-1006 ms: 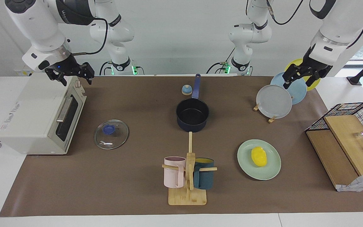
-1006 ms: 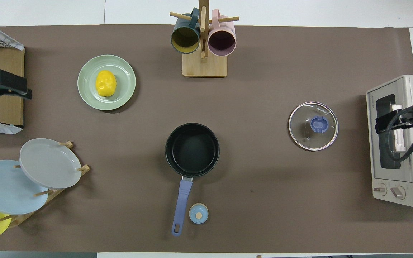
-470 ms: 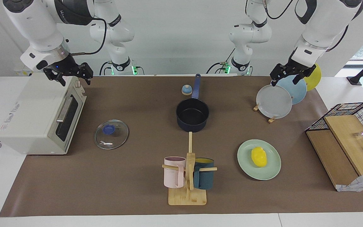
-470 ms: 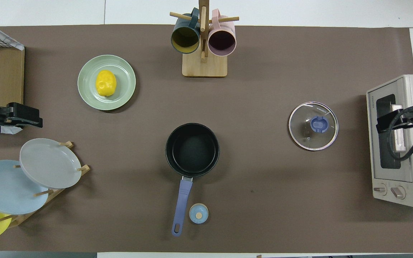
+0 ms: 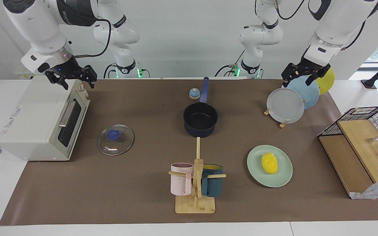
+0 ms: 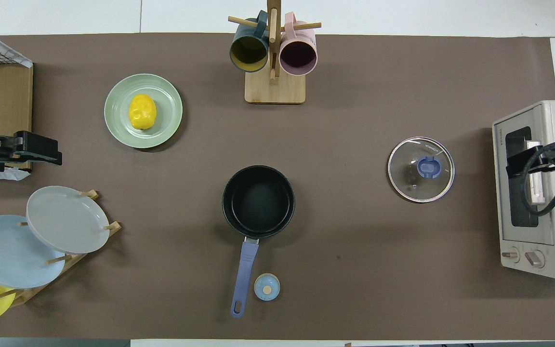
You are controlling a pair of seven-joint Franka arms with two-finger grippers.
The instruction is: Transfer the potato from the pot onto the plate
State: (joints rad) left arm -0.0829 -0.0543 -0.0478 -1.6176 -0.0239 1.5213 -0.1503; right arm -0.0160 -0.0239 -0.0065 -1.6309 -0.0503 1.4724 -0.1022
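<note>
Resting on plate point(image 5: 284, 177): potato point(image 5: 269, 162); pot point(image 5: 200, 120) empty.

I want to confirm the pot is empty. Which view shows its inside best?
The overhead view: it looks nearly straight down into the pot, showing the whole black floor bare. The facing view sees it slanted, with the rim hiding part of the floor.

The toaster oven point(image 6: 537, 190) reads "TOSHIBA"; the glass lid's point(image 6: 421, 169) print is illegible.
</note>
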